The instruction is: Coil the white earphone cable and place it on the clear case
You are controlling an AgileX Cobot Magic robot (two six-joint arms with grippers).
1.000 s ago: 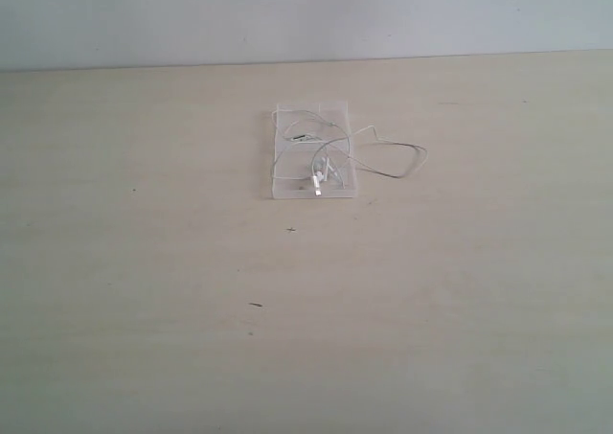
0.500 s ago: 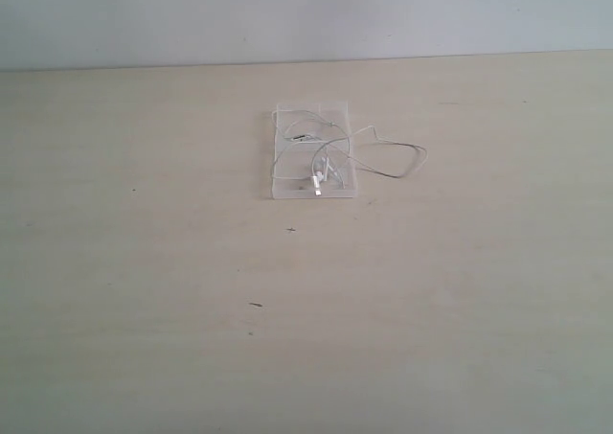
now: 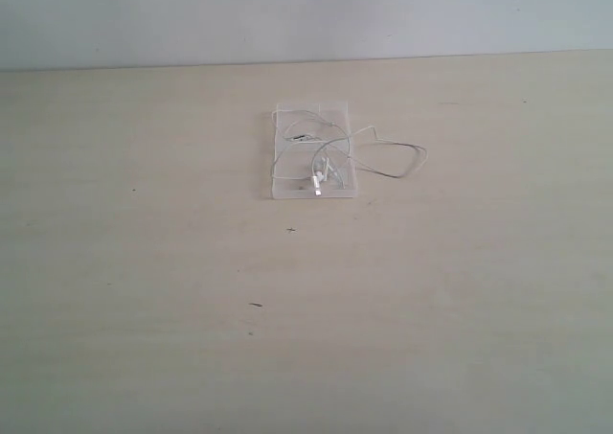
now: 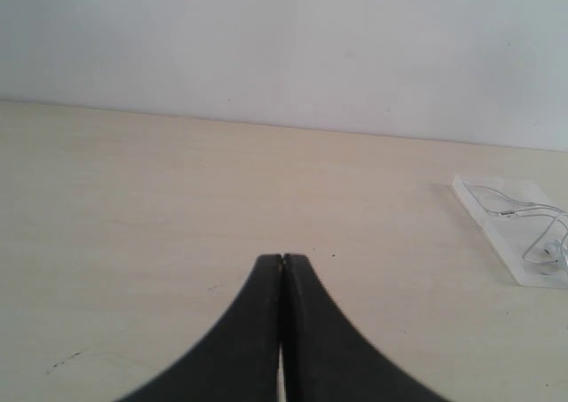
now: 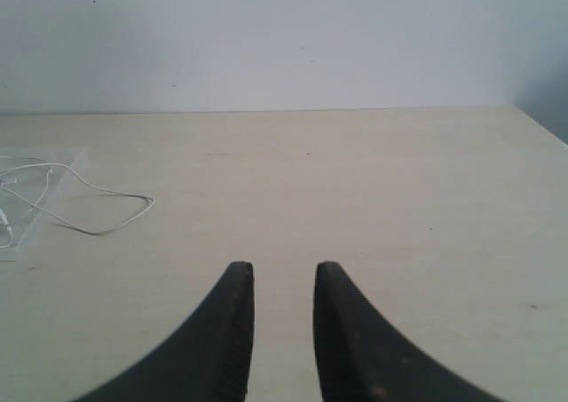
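Observation:
The clear case (image 3: 287, 180) lies flat on the pale table, towards the back middle in the exterior view. The white earphone cable (image 3: 397, 175) is loosely coiled on it, with one loop hanging off the case's right side onto the table. Both earbuds rest near the case's front edge. The left wrist view shows the case (image 4: 493, 229) and cable (image 4: 532, 211) far off to the side of my left gripper (image 4: 282, 260), which is shut on nothing. My right gripper (image 5: 282, 267) is open and empty, well away from the cable loop (image 5: 106, 207) and the case (image 5: 35, 220).
The pale wooden table (image 3: 306, 309) carries a few small dark specks (image 3: 256, 305). A plain light wall (image 3: 306, 12) stands behind the table's back edge. Neither arm shows in the exterior view.

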